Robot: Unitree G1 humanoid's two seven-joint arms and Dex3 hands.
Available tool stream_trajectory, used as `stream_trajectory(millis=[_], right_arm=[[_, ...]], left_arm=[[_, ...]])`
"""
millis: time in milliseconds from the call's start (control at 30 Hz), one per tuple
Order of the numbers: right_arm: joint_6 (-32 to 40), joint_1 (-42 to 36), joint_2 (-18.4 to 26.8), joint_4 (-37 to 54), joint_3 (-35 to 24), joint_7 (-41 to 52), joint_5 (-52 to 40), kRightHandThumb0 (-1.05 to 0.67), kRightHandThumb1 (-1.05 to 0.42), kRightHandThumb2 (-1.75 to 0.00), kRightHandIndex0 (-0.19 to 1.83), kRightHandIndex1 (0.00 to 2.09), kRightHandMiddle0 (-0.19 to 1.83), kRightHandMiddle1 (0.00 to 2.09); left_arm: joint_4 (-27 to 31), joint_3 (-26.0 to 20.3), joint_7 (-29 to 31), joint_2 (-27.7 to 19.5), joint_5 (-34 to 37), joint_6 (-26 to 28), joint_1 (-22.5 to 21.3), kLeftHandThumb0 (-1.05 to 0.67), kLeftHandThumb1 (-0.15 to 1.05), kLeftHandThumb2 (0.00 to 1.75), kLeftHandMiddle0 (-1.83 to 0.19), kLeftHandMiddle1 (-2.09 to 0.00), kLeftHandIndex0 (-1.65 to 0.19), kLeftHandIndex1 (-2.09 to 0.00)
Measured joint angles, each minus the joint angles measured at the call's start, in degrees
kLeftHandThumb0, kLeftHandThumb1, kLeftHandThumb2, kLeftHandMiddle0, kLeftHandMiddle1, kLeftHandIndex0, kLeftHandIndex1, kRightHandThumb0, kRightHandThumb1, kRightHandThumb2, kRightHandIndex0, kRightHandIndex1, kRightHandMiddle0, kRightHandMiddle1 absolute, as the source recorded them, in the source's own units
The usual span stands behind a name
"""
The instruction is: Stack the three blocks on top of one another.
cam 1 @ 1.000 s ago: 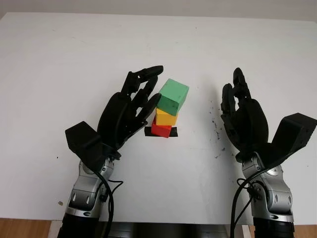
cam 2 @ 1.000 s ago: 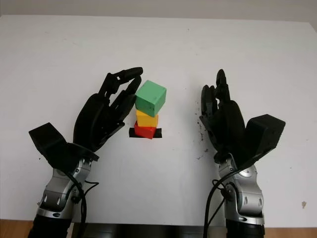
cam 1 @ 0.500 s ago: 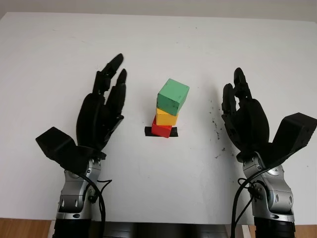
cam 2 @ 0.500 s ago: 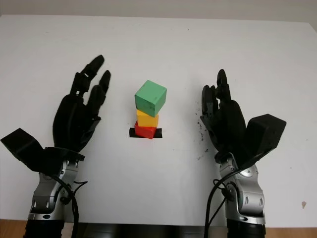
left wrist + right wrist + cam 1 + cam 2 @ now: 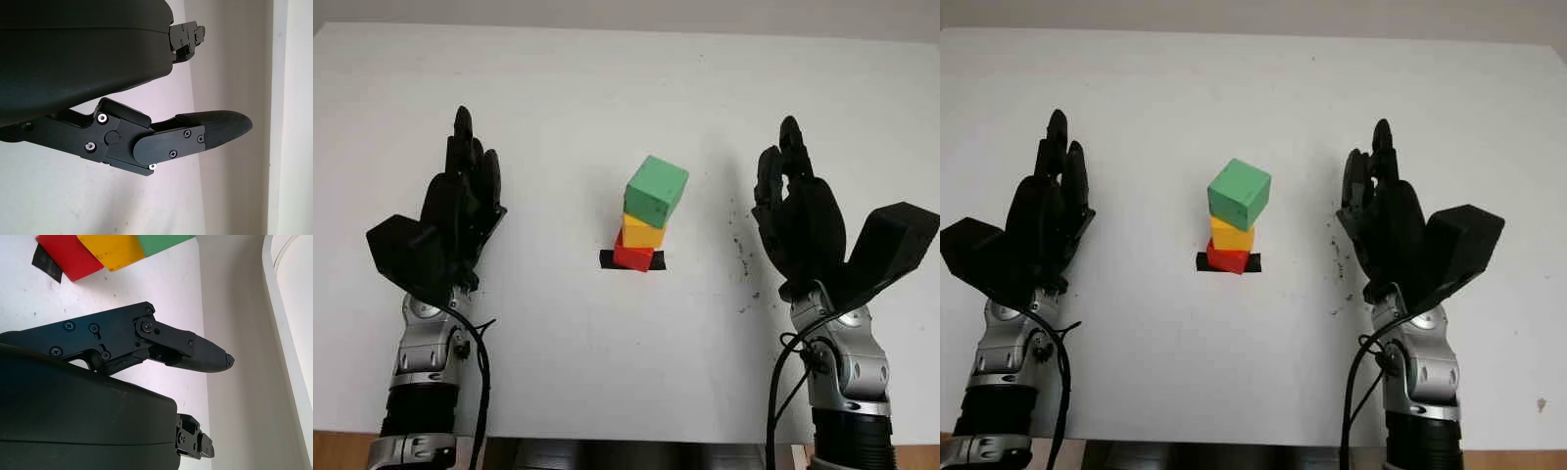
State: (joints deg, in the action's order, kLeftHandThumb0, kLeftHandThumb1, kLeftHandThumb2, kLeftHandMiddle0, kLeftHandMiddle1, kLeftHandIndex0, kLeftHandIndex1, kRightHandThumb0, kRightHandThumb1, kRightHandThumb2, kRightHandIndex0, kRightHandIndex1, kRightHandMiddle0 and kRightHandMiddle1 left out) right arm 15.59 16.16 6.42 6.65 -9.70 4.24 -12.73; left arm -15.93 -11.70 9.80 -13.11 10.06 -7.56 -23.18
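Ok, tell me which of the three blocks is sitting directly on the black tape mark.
The red block, at the bottom of the stack. The yellow block rests on it, and the green block tops the stack, turned askew.

Three blocks stacked mid-desk, one robot hand on each side.

On my desk (image 5: 636, 88) the bottom block (image 5: 631, 257) sits on a tape mark (image 5: 607, 260); the middle block (image 5: 642, 233) rests on it, and the top block (image 5: 656, 191) on that, leaning right. My left robot hand (image 5: 460, 211) is open well to the left, my right robot hand (image 5: 798, 220) open well to the right, both level with the stack.
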Motion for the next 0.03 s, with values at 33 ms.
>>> stream_trajectory(millis=[33], right_arm=[[-0.07,0.09,-0.01,-0.07,0.00,-0.10,0.07,-0.62,-1.05,-0.73,-0.19,0.00,-0.19,0.00]], left_arm=[[-0.09,-0.12,0.15,0.00,0.30,0.01,-0.26,-0.85,1.05,0.58,0.17,-0.06,0.16,-0.05]])
